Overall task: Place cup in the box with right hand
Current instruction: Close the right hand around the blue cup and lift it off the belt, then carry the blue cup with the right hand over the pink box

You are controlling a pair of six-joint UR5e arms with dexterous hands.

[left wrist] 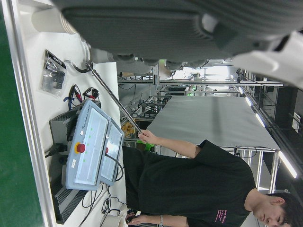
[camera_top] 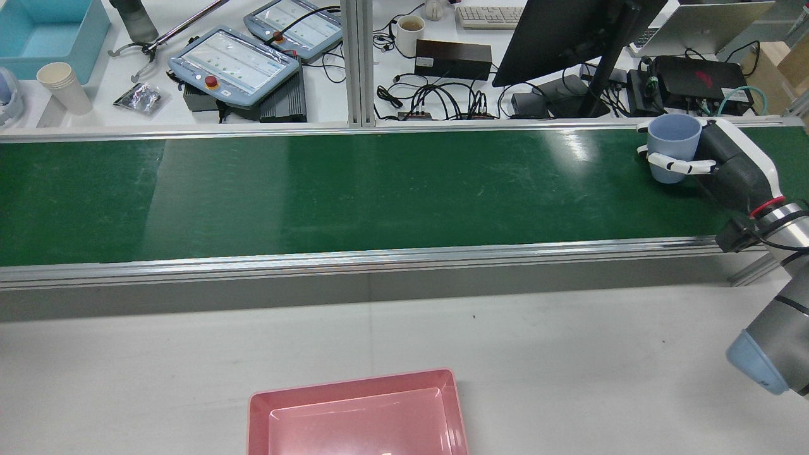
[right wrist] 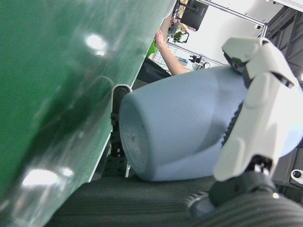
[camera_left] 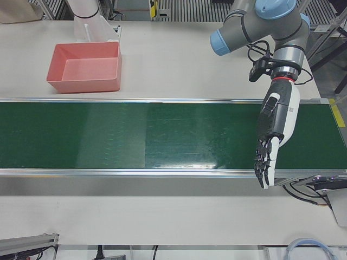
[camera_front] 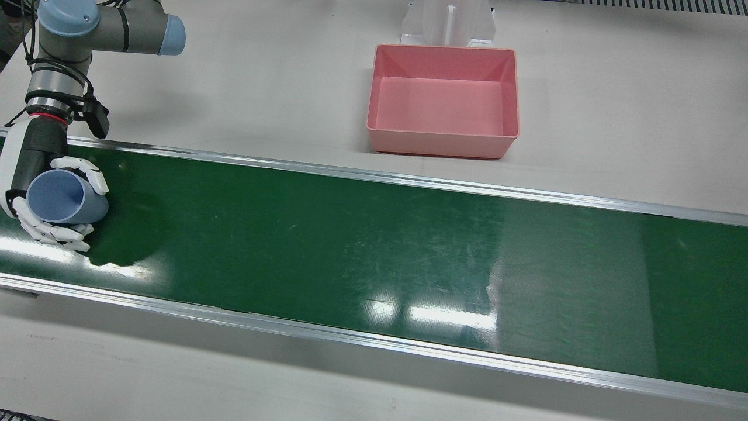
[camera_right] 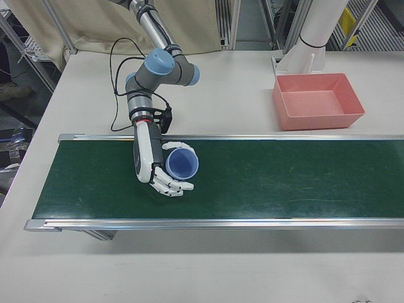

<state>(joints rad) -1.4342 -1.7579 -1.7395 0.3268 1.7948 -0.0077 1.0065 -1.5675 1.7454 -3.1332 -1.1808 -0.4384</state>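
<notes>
My right hand [camera_front: 29, 155] is shut on a light blue cup [camera_front: 61, 199] at the end of the green belt [camera_front: 350, 245], and a shadow lies on the belt beside it. The cup stands upright in the rear view [camera_top: 674, 142], with the hand [camera_top: 730, 164] to the right of it. The hand [camera_right: 148, 158] and cup [camera_right: 182, 163] also show in the right-front view, and the right hand view shows the cup [right wrist: 180, 127] with white fingers [right wrist: 255, 118] around it. The pink box [camera_front: 442, 146] is empty on the white table beyond the belt [camera_top: 354, 382] [camera_left: 84, 81] [camera_right: 319, 117]. My left hand [camera_left: 276, 122] is open and empty over the belt's other end.
Aluminium rails [camera_front: 374, 342] edge the belt. A white pedestal [camera_front: 447, 23] stands right behind the box. Past the belt's far side, a bench holds teach pendants [camera_top: 234, 63], a paper cup [camera_top: 57, 85], a monitor [camera_top: 569, 31] and cables.
</notes>
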